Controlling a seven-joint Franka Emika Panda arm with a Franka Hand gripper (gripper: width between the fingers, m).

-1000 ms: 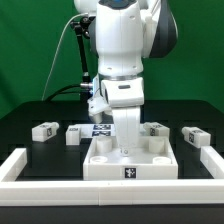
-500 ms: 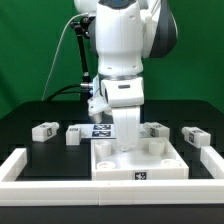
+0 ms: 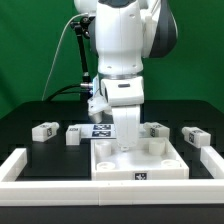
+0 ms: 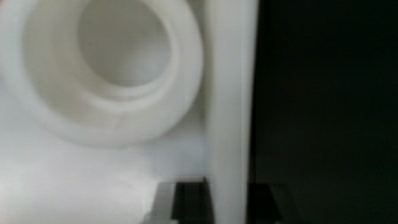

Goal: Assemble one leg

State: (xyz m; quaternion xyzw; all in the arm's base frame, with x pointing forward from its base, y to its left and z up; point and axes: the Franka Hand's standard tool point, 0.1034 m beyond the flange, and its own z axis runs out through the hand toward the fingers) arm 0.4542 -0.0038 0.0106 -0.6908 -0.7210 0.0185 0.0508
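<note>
Panel (image 3: pixel 118 176) shifted toward exterior view's right; four legs (image 3: pixel 45 130) unmoved.

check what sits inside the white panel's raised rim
Round sockets near the panel's corners, and the arm's lower end reaching in. The arm covers the middle, so whatever the jaws touch is hidden.

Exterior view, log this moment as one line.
arm: low at panel | tool: grip unclear | legs: four loose on table
</note>
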